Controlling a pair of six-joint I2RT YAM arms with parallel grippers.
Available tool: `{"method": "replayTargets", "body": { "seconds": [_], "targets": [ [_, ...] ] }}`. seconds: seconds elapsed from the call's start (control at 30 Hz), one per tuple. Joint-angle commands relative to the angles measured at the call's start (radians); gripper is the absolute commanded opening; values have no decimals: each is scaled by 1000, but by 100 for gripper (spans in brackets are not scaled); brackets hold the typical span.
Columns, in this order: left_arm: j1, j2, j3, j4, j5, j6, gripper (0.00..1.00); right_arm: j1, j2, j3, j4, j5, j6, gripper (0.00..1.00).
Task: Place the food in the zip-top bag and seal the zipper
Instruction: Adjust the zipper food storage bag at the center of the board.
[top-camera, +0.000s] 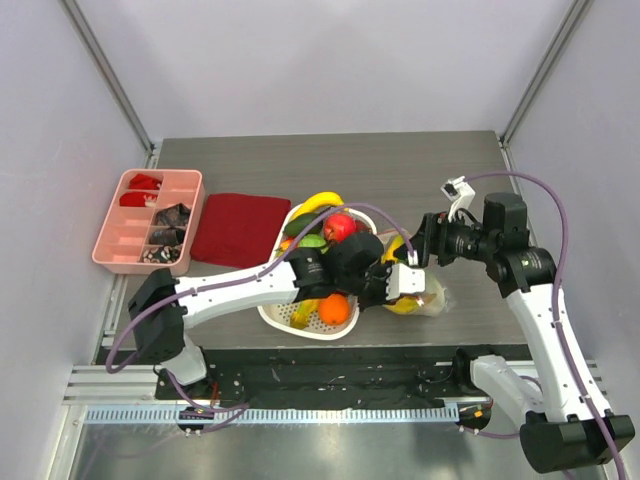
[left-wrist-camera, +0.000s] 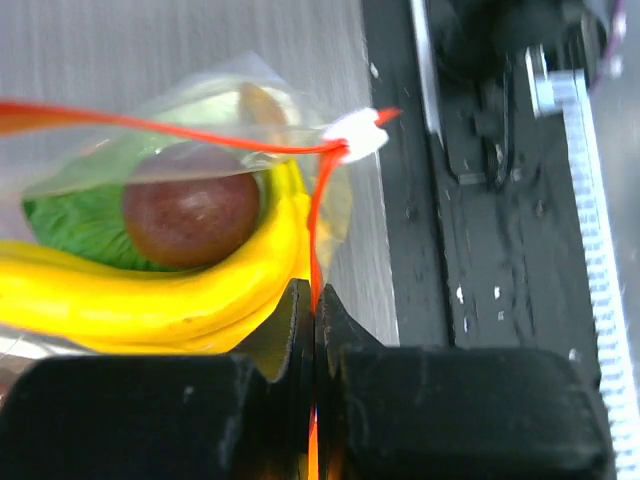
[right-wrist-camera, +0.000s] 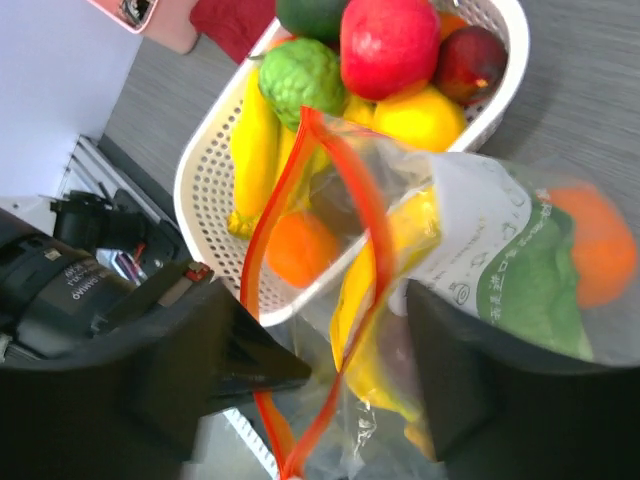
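Clear bag (right-wrist-camera: 480, 240) holds some food (left-wrist-camera: 190, 215) but gapes unsealed; left gripper (left-wrist-camera: 315, 305) clamps its zipper (left-wrist-camera: 356, 136) at six o'clock, right gripper (right-wrist-camera: 350, 350) has jaws apart, apparently holding nothing.

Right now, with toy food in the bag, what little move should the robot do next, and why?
Probably the right gripper should reach for the white slider and close on it. The left gripper pinches the red-orange zipper, the right one stands open, and the mouth of the zip-top bag gapes with bananas inside.
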Motion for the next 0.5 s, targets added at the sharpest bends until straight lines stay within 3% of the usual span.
{"method": "replayTargets", "body": {
  "seconds": [0.0,0.2,0.27,0.3,0.47],
  "targets": [
    [65,43,116,98,40,-220,0,4,22,147,-88,61,-238,96],
    [147,123,170,150,125,-403,0,3,-56,214,-165,121,-392,100],
    [159,157,208,158,139,-449,0,3,-81,216,-194,128,-411,96],
    [165,169,222,167,148,-468,0,2,-122,210,-197,154,-400,90],
    [213,221,279,198,218,-541,0,2,-336,69,-177,203,-438,84]
  ]
}}
